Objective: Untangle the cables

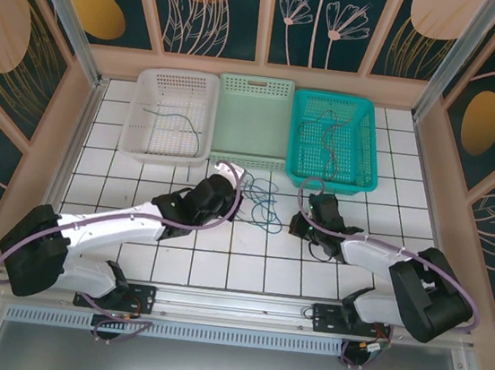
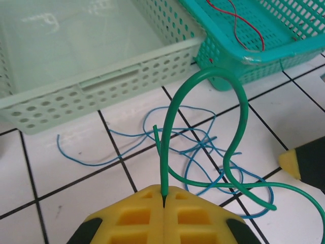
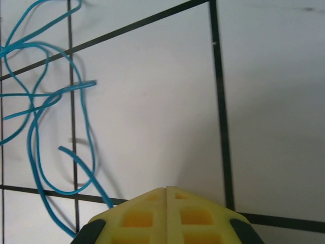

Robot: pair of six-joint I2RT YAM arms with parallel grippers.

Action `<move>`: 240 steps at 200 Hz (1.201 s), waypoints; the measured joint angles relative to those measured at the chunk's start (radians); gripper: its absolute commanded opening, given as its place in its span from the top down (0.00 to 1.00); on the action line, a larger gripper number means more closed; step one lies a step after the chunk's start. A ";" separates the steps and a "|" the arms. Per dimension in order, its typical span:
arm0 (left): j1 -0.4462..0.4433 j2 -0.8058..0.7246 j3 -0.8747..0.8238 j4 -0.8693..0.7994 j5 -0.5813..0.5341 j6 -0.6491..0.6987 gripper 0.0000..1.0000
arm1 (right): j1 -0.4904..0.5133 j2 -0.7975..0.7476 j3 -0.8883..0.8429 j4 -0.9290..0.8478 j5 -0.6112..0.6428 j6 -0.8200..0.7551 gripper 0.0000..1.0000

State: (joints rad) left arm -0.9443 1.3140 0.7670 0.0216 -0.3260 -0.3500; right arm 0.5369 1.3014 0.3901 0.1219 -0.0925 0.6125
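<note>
My left gripper (image 2: 164, 191) is shut on the end of a green cable (image 2: 175, 101), which arches up and loops back over the tiles. Under the loop lies a tangle of thin blue cable (image 2: 200, 147). From above, the left gripper (image 1: 234, 177) sits just left of this tangle (image 1: 264, 203). My right gripper (image 3: 166, 189) is shut with nothing visible between its yellow fingers. Blue cable (image 3: 35, 101) lies to its left, and one strand runs past its left finger. From above, the right gripper (image 1: 300, 225) is just right of the tangle.
Three baskets stand at the back: a white one (image 1: 139, 109) with a thin dark cable, a pale green one (image 1: 257, 85), and a teal one (image 1: 364, 154) holding a red cable (image 2: 238, 30). The pale green basket's wall (image 2: 101, 84) is close ahead of the left gripper.
</note>
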 measured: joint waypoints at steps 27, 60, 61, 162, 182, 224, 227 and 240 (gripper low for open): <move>0.000 -0.037 -0.014 0.002 -0.015 0.003 1.00 | 0.003 -0.053 0.000 -0.018 0.027 -0.003 0.68; 0.000 -0.043 -0.031 0.019 0.004 0.010 1.00 | 0.026 -0.154 -0.008 0.025 0.018 -0.011 0.52; 0.000 -0.043 -0.031 0.019 0.005 0.010 1.00 | 0.026 -0.158 -0.008 0.029 0.017 -0.011 0.52; 0.000 -0.069 -0.047 0.031 0.036 0.069 1.00 | 0.085 -0.145 0.031 0.054 -0.010 -0.108 0.57; 0.000 -0.067 -0.047 0.027 0.033 0.085 1.00 | 0.084 -0.199 0.029 0.055 -0.019 -0.109 0.56; 0.000 -0.031 -0.047 0.027 0.034 0.107 1.00 | 0.089 -0.235 0.030 0.071 -0.128 -0.122 0.57; 0.000 -0.030 -0.047 0.027 0.034 0.107 1.00 | 0.090 -0.233 0.030 0.072 -0.136 -0.126 0.57; 0.000 -0.026 -0.047 0.027 0.034 0.112 1.00 | 0.100 -0.214 0.031 0.072 -0.173 -0.143 0.57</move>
State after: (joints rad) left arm -0.9443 1.2877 0.7200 0.0483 -0.2920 -0.2382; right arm 0.6369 1.0870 0.4213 0.1940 -0.2653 0.4690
